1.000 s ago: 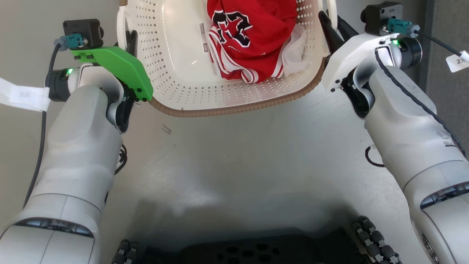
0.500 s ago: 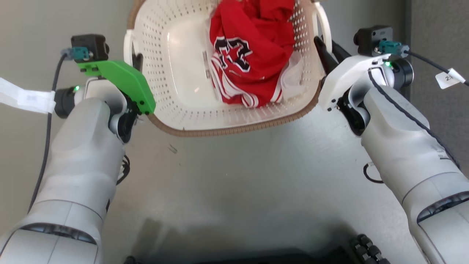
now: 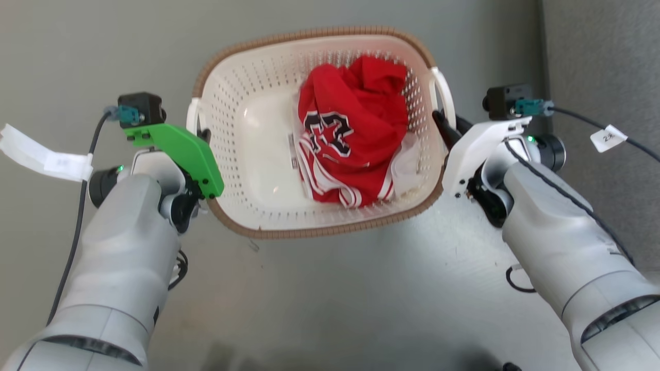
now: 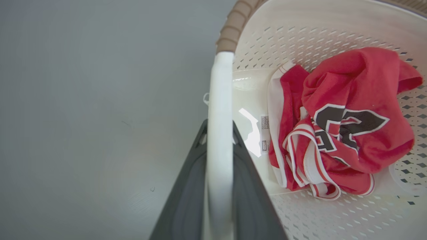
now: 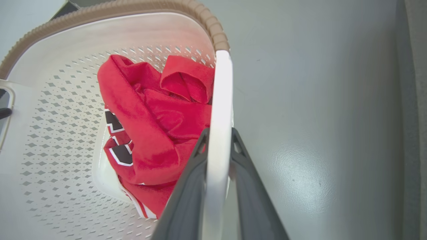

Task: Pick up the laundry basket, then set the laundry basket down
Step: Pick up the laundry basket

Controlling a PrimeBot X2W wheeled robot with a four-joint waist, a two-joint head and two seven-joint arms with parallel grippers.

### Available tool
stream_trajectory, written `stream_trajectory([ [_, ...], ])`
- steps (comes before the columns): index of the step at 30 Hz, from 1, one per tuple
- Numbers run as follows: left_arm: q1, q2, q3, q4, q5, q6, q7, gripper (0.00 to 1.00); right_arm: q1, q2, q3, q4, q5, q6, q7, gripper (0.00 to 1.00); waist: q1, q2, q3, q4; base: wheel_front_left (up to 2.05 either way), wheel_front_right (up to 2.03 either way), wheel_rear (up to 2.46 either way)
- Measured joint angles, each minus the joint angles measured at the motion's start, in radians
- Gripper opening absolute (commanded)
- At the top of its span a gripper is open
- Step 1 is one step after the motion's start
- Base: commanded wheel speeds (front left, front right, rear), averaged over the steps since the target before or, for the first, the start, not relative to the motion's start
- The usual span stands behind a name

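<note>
Squarely between the two arms is the laundry basket, over the grey floor; whether its base touches that floor cannot be told. The left gripper pinches the basket's white left handle, one dark finger pressed on each side of the bar. The right gripper clamps the right handle the same way. A crumpled red jersey with black-and-white lettering lies inside, toward the basket's right wall
</note>
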Motion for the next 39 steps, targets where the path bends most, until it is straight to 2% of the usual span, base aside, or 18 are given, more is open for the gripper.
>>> stream_trajectory([
  [18,0.093,0.001,-0.030,0.036,-0.085,0.000,0.090,0.00,0.102,0.001,0.079,-0.005,0.142,0.000,0.124,0.00,0.0000,0.0000,-0.223,0.000,0.00,0.00,0.00],
  [39,0.189,0.002,-0.058,0.072,-0.123,0.000,0.185,0.00,0.200,0.001,0.152,-0.013,0.265,-0.001,0.270,0.00,0.0000,0.0000,-0.431,-0.014,0.00,0.00,0.00],
])
